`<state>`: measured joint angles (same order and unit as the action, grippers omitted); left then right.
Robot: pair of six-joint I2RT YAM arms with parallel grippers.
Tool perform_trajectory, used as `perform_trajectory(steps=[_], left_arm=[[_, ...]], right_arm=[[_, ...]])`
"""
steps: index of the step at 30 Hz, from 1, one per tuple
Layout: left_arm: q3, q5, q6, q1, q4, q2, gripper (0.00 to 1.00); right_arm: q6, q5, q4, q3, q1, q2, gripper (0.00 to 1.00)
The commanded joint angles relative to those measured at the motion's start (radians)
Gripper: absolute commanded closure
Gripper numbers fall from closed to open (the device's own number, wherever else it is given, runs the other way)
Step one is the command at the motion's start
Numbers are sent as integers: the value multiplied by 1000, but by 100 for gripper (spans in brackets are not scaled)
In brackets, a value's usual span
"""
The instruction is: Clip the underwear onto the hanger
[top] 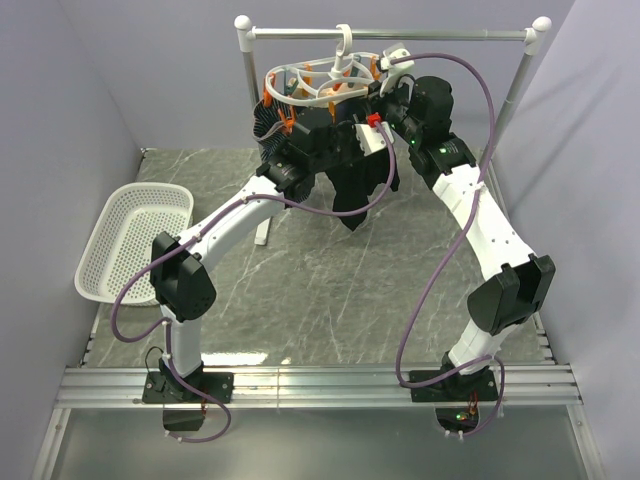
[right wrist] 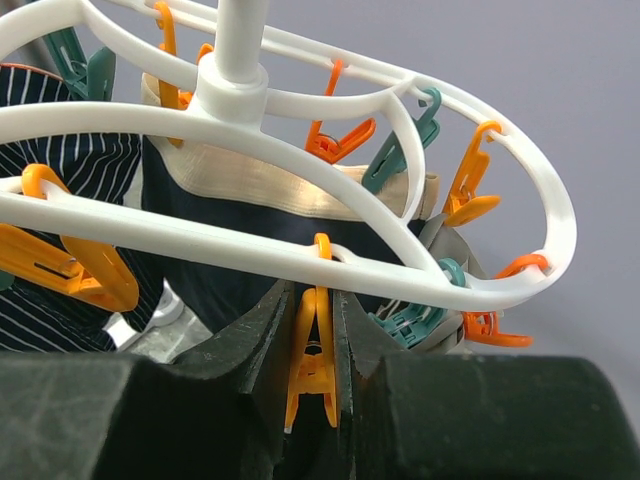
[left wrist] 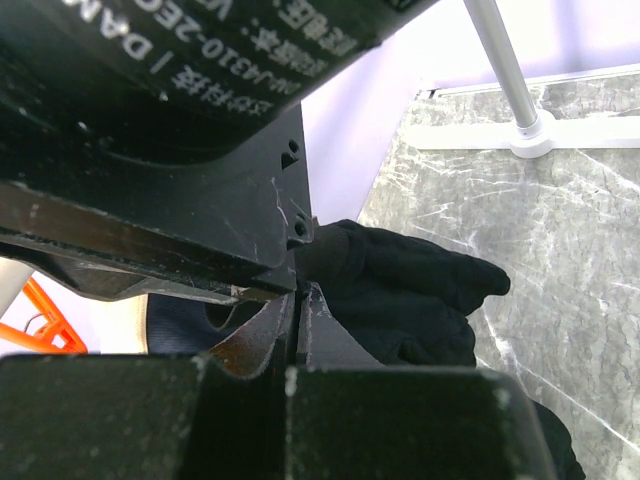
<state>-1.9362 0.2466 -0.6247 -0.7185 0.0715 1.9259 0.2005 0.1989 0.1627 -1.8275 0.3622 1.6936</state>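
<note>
The white oval hanger (top: pixel 330 72) hangs by its hook from the rail, and its loops (right wrist: pixel 200 243) fill the right wrist view, with orange and teal pegs along them. My right gripper (right wrist: pixel 315 292) is shut on one orange peg (right wrist: pixel 318 345) that hangs from the near loop, a finger on each side of it. The black underwear (top: pixel 355 195) hangs limp below the hanger between both wrists. My left gripper (left wrist: pixel 298 292) is shut, and the underwear's black cloth (left wrist: pixel 400 285) bunches out from its tips, close under the right arm's black housing.
A dark striped garment (right wrist: pixel 60 180) and a dark piece with a cream band (right wrist: pixel 250 180) hang clipped on the hanger. The silver rail (top: pixel 400 35) has a white foot (left wrist: pixel 540 135) on the marble table (top: pixel 330 290). A white basket (top: pixel 130 240) lies at the left.
</note>
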Motion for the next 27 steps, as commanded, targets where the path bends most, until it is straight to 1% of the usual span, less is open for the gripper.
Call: perform_trajectory(steps=[1, 15, 19, 27], left_arm=[[-53, 3, 0, -1, -47, -18, 100], [-40, -9, -12, 2, -65, -33, 100], [-21, -24, -20, 1, -122, -45, 100], [6, -40, -46, -2, -153, -59, 100]], right_arm=[[37, 30, 129, -12, 18, 28, 100], [65, 14, 141, -12, 18, 32, 100], [62, 13, 146, -18, 20, 34, 100], [56, -16, 147, -30, 20, 41, 100]])
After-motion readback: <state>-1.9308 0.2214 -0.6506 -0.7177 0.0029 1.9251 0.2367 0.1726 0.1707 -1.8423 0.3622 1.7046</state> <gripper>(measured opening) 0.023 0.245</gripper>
